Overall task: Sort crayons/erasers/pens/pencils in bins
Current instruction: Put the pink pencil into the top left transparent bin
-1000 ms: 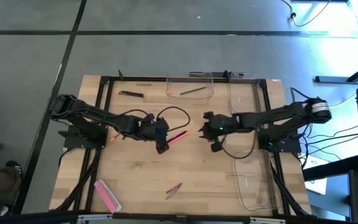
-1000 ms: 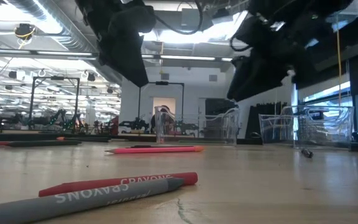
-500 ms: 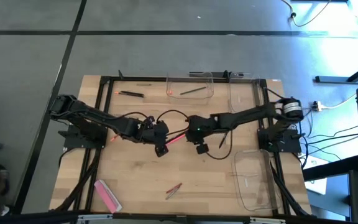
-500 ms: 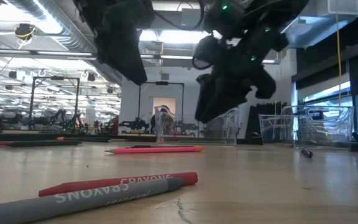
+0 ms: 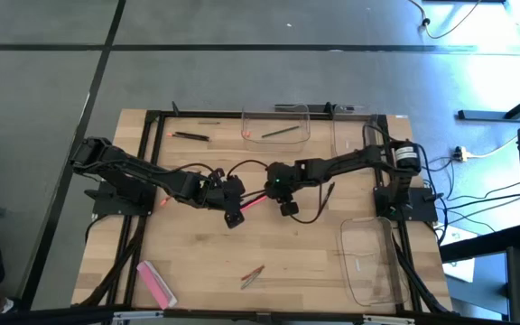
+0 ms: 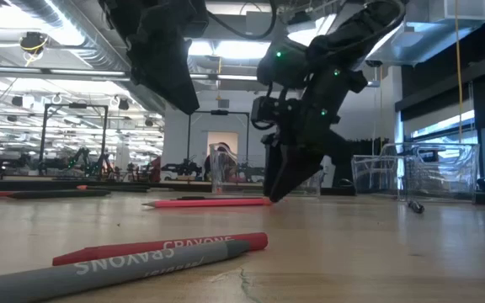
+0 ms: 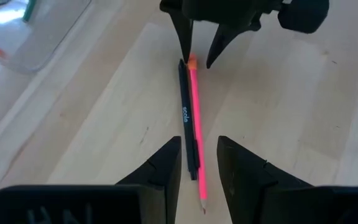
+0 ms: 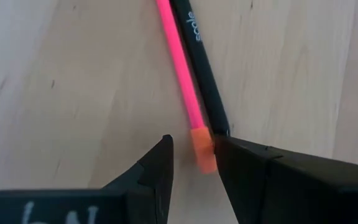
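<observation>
A pink pencil [image 5: 258, 199] with an orange eraser end [image 8: 203, 150] lies flat on the table, with a black pen [image 7: 184, 118] close alongside it. My right gripper [image 8: 192, 155] is open and low over the table, a finger on either side of the eraser end. My left gripper [image 7: 197, 158] hangs open above the pencil's pointed end and touches nothing. The low view shows it high over the table [image 6: 168, 63]. The pink eraser block [image 5: 156, 283] lies at the near left. Three clear bins stand at the far middle [image 5: 276, 116], far right [image 5: 355, 135] and near right [image 5: 373, 271]. My right gripper comes from above, slanting in from the table's right, with its fingers across the pencil. One fingertip [image 8: 225, 149] stands right against the orange eraser end and the black pen's end [image 8: 221, 129]. I cannot tell whether it touches them. The pencil lies flat on the table.
A red crayon [image 6: 167, 247] and a grey crayon [image 6: 116, 269] lie near the front edge. Black pens [image 5: 190, 136] rest at the far left. The far middle bin holds a green stick [image 5: 283, 132]. Black frame bars [image 5: 147, 162] run along the table's sides.
My right gripper has swung toward the table's left and come down from well above the table until its fingertips stand at the pencil's eraser end. The pencil and pen have stayed where they were.
</observation>
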